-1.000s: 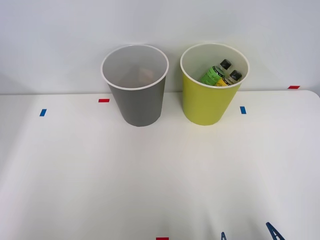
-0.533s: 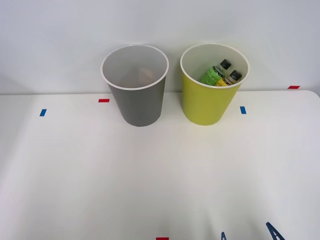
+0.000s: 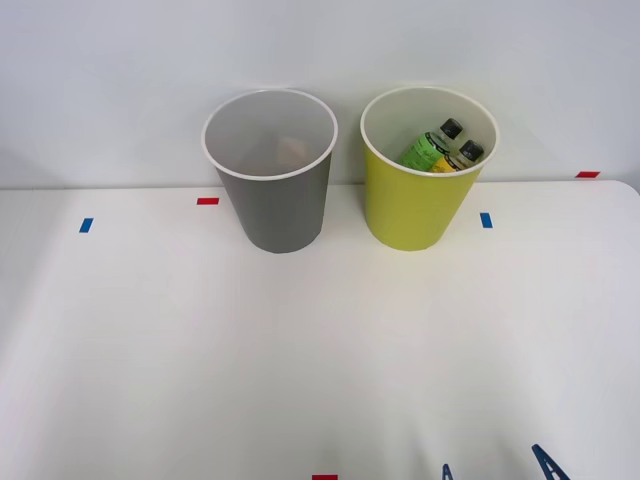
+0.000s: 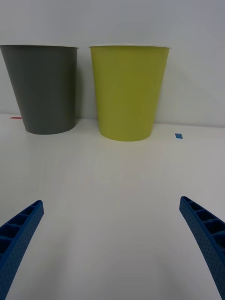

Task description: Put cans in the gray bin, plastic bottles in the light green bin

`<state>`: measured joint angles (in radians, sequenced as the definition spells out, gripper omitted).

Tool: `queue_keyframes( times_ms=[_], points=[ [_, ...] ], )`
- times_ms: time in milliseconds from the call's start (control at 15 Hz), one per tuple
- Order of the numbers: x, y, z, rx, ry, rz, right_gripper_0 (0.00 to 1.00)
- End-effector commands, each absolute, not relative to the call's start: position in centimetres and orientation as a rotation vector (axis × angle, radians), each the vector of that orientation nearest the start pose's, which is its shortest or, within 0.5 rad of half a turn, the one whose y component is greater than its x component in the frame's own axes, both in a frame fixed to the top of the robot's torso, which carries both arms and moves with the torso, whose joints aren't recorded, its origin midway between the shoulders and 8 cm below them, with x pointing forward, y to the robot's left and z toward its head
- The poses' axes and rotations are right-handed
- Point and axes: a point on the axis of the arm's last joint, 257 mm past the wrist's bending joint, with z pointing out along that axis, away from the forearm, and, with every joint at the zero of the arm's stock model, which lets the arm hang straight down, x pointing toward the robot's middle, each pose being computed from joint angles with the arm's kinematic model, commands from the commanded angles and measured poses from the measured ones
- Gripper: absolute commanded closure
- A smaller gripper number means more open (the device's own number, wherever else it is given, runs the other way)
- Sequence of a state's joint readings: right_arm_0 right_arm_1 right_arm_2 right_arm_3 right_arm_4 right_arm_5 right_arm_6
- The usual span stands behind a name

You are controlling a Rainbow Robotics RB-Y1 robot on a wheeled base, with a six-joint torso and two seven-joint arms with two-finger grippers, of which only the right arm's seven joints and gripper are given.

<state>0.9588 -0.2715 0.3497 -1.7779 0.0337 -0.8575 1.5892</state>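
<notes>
The gray bin [image 3: 275, 205] [image 4: 46, 89] stands upright at the back of the white table. Deep inside it lies a faint reddish patch; I cannot tell whether that is a can. To its right, the light green bin [image 3: 412, 205] [image 4: 127, 91] holds two black-capped plastic bottles leaning against its wall, one with a green label [image 3: 428, 150] and one with a yellow-orange label [image 3: 462, 157]. My right gripper [image 3: 497, 470] [image 4: 112, 234] hovers low near the table's front edge, well short of both bins. It is open, and nothing is between its blue fingers.
Small tape marks dot the table: blue [image 3: 86, 225], red [image 3: 207, 201], blue [image 3: 486, 220] [image 4: 178, 136], red [image 3: 587, 174] and red [image 3: 324, 477] at the front edge. A plain wall rises right behind the bins.
</notes>
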Motion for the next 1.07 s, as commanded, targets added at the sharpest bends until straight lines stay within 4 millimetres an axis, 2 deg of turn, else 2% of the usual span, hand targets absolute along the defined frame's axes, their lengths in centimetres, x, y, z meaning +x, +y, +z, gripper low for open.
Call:
queue_keyframes(
  times_ms=[67, 1067],
  points=[
    [20.72, -19.10, -27.68, -0.166, 1.469, 0.085, 0.00],
    [20.72, -19.10, -27.68, -0.166, 1.469, 0.085, 0.00]
  ],
)
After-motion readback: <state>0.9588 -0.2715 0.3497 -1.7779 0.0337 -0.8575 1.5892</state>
